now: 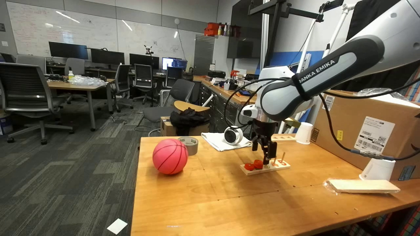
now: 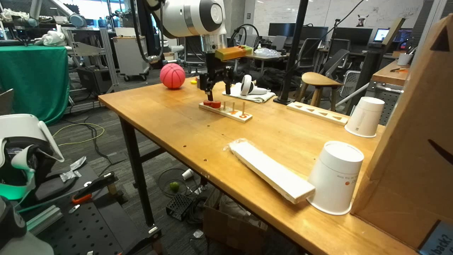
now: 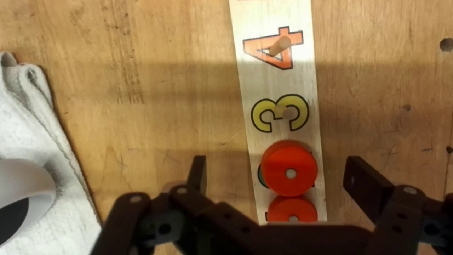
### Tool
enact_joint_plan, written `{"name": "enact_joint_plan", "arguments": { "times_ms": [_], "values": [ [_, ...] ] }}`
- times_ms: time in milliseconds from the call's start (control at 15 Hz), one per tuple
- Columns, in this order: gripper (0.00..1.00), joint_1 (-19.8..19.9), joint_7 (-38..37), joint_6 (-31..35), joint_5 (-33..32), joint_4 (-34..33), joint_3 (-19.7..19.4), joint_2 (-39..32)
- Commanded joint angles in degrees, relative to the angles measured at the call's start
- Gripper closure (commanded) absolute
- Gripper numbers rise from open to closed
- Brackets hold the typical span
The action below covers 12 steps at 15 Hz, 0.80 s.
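My gripper is open and empty over a narrow wooden board; it shows in an exterior view (image 1: pixel 260 156), in an exterior view (image 2: pixel 219 96) and in the wrist view (image 3: pixel 276 165). The board (image 3: pixel 279 83) lies flat on the table and bears printed numbers and upright pegs. Two red discs sit on neighbouring pegs at one end. One red disc (image 3: pixel 288 171) lies between my fingers in the wrist view, with a gap on each side. The other red disc (image 3: pixel 292 209) is partly hidden by the gripper body. The peg at the yellow 3 (image 3: pixel 287 112) and the peg at the orange 4 (image 3: pixel 281 45) are bare.
A pink ball (image 1: pixel 170 156) and a grey tape roll (image 1: pixel 190 146) stand at one table end. A white device (image 1: pixel 233 135) rests on a white cloth (image 1: pixel 218 141). A plastic-wrapped plank (image 2: pixel 270 170), white cups (image 2: pixel 336 177), a triangle-holed strip (image 2: pixel 316 114) and a cardboard box (image 1: pixel 364 111) are also there.
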<state>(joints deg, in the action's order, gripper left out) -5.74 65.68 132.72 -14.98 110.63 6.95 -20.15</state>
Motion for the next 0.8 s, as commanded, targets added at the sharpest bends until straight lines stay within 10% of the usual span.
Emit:
{"name": "enact_joint_plan", "arguments": {
  "times_ms": [0, 733],
  "values": [
    [0.00, 0.0, -1.7, -1.8, 0.2, -1.3, 0.5, -0.5],
    [0.00, 1.6, -2.2, -1.3, 4.2, -2.8, 0.5, -1.5]
  ]
}}
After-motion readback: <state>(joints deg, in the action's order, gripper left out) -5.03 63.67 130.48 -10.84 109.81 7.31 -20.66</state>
